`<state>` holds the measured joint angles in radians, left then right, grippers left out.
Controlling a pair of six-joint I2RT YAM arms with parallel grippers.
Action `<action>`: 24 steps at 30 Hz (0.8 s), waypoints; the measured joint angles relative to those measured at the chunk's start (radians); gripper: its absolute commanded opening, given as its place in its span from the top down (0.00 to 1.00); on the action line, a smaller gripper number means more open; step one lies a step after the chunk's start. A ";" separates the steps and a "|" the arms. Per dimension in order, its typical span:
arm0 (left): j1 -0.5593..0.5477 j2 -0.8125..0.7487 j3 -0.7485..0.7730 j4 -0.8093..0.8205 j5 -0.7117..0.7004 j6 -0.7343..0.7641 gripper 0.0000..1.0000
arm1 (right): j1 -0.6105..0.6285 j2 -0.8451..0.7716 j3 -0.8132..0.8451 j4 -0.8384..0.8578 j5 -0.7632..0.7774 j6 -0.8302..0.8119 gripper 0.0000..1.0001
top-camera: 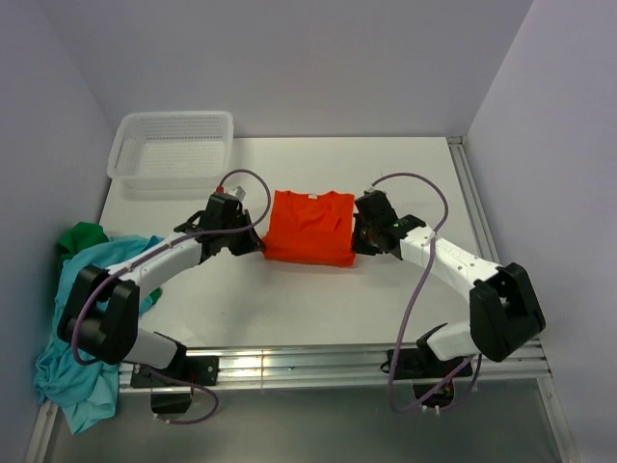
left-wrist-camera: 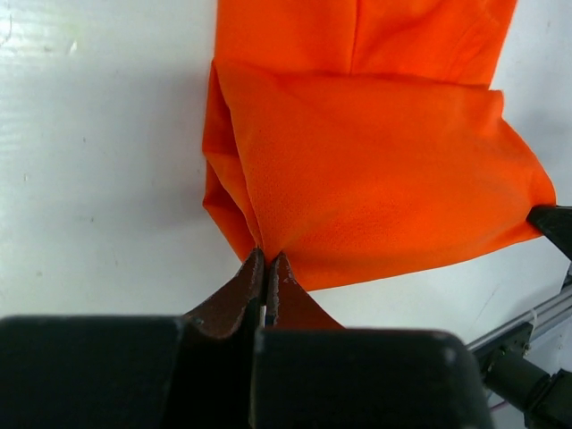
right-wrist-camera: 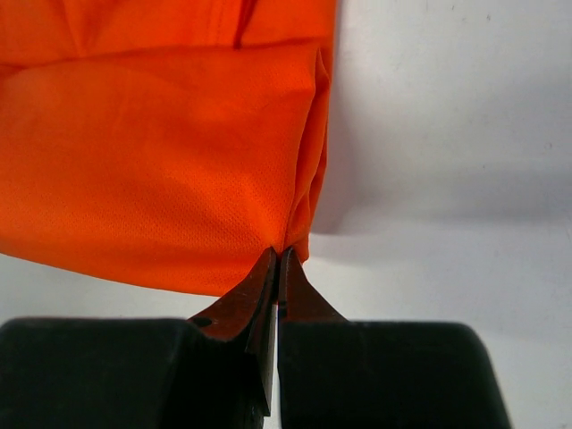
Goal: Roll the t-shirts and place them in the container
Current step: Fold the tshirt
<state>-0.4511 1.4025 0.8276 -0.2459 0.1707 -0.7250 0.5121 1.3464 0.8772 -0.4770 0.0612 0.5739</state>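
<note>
While the orange t-shirt lies folded on the table, its near-left corner is clamped by the left gripper and its near-right corner by the right gripper.

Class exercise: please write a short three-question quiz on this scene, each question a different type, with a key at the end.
1. True or false: both arms' jaws are shut on the orange t-shirt.
2. Where does the teal t-shirt lie? A) on top of the orange t-shirt B) heaped at the left edge of the table C) in the middle of the table.
3. Short answer: what colour is the third t-shirt, at the far left beyond the teal one?
Key: 1 true; 2 B; 3 dark green.
</note>
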 measured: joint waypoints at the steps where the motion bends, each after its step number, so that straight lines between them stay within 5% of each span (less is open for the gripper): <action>1: 0.004 0.022 0.008 0.010 0.001 0.000 1.00 | -0.012 0.023 0.006 0.010 -0.005 -0.004 1.00; 12: 0.040 0.187 0.072 0.086 -0.002 0.003 1.00 | -0.081 0.182 0.023 0.119 -0.063 -0.032 1.00; 24: 0.043 0.174 -0.148 0.275 0.068 -0.021 0.99 | -0.059 0.107 -0.143 0.187 -0.097 -0.035 0.96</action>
<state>-0.4080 1.5768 0.6792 0.0296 0.2390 -0.7460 0.4530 1.4536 0.7341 -0.2901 -0.0360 0.5385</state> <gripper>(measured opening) 0.022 0.013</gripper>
